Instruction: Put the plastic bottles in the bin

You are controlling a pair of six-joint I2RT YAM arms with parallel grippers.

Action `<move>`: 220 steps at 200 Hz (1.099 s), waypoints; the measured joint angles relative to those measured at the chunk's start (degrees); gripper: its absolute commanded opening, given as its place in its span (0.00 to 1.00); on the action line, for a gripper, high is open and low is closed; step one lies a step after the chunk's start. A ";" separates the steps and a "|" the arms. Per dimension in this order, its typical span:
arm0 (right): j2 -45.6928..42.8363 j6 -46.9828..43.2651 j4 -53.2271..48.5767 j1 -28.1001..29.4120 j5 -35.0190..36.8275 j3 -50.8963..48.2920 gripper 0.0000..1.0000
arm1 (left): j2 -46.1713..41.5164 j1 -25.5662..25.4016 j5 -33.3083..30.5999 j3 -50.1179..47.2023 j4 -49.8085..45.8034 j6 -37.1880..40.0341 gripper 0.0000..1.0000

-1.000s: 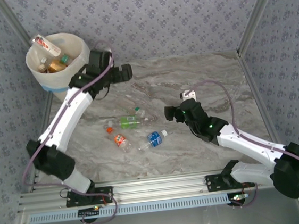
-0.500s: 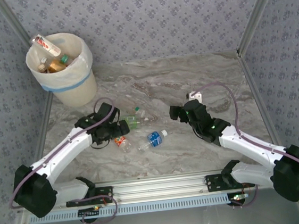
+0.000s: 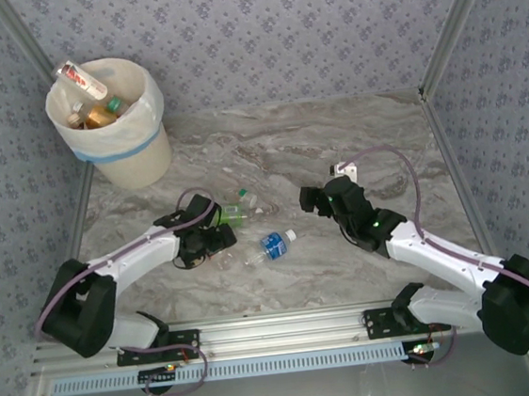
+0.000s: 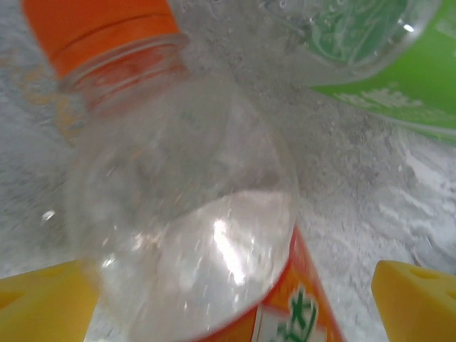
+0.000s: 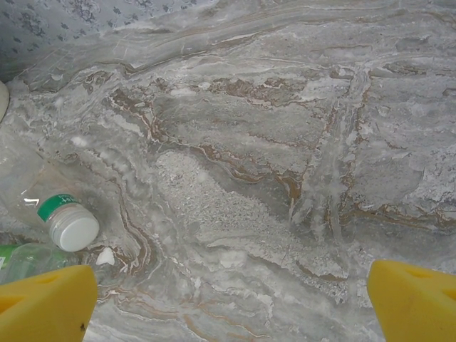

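Orange-capped bottle [image 4: 178, 214] lies inside the wide-spread left pincer [image 4: 229, 298] — right pincer [image 5: 228, 303], also spread, hovers over the marble table [image 5: 285, 142].

You are seeing two arms with white plastic shells and black joints, the left arm [image 3: 138, 257] and the right arm [image 3: 441, 257]. A thin purple cable [image 3: 387, 152] is looping along each. Blunt yellow fingertips [image 4: 43, 303] are showing at both wrists.
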 measured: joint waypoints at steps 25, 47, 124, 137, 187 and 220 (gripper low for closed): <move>0.17 0.02 -0.42 0.00 0.00 0.17 0.99 | 2.67 0.79 0.44 -0.85 2.69 -1.11 0.82; 0.44 0.00 -0.57 0.00 0.00 0.63 0.99 | 2.38 1.49 0.79 -1.11 2.47 -1.70 0.74; 6.54 -0.31 -0.24 0.00 -1.55 4.42 0.99 | -7.17 3.21 -1.64 -4.87 2.03 1.62 0.47; 7.26 -0.66 -0.04 0.00 -2.16 5.07 0.99 | -9.55 4.26 -2.32 -4.87 1.73 2.82 0.47; 7.76 -2.23 2.43 0.00 -3.06 6.73 0.99 | -17.03 9.84 -4.61 1.62 -1.29 10.71 0.47; 7.93 -3.52 6.73 0.00 -4.44 6.75 0.99 | -16.72 14.99 -5.84 12.92 -0.50 16.20 0.46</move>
